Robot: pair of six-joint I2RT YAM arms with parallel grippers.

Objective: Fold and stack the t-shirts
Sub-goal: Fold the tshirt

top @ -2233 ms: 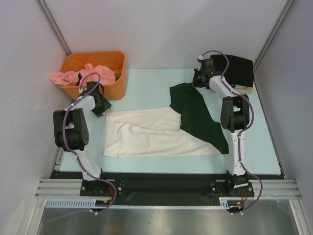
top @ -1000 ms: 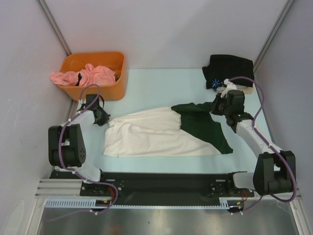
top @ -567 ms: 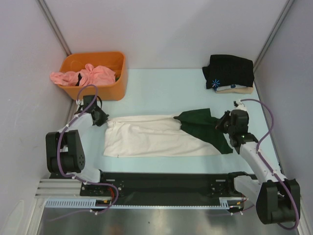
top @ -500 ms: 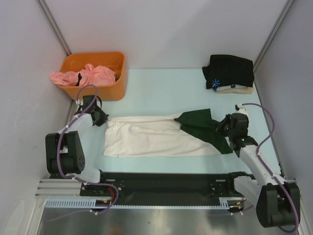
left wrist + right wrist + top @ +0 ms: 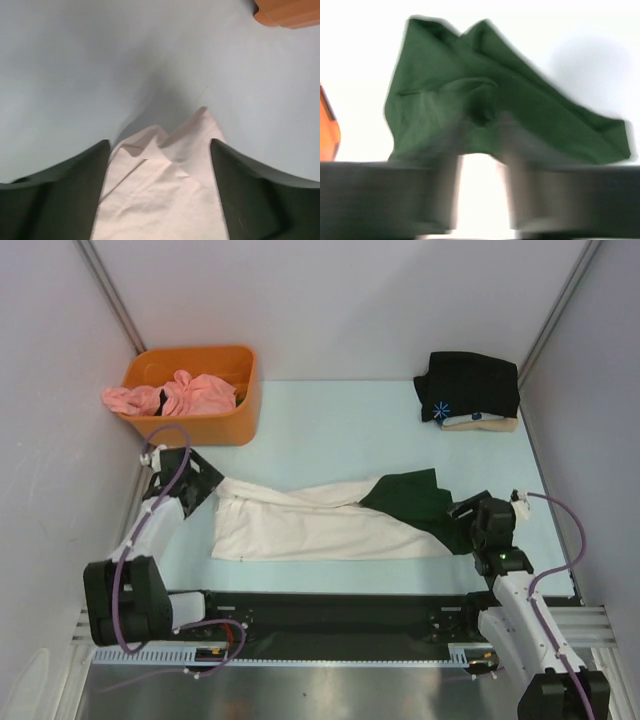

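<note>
Top view: we list one cream t-shirt (image 5: 320,525) spread flat along the near half of the tabletop (image 5: 340,430), its dark green sleeve (image 5: 420,502) bunched at the right end. The left gripper (image 5: 208,490) sits at the shirt's far left corner and the right gripper (image 5: 462,510) beside the green sleeve. A black t-shirt (image 5: 475,385) lies folded on a beige t-shirt (image 5: 480,423) at the far right corner. Pink t-shirts (image 5: 170,392) fill an orange bin (image 5: 245,390) at the far left corner. Left wrist view: we note the left gripper (image 5: 159,145) open wide, its fingers (image 5: 60,190) either side of a cream corner (image 5: 160,200) that lies slack on the tabletop, unclamped. Right wrist view, blurred: we record the right gripper (image 5: 482,130) with its jaws parted and bare tabletop showing between them, the crumpled green sleeve (image 5: 470,85) just past the tips.
</note>
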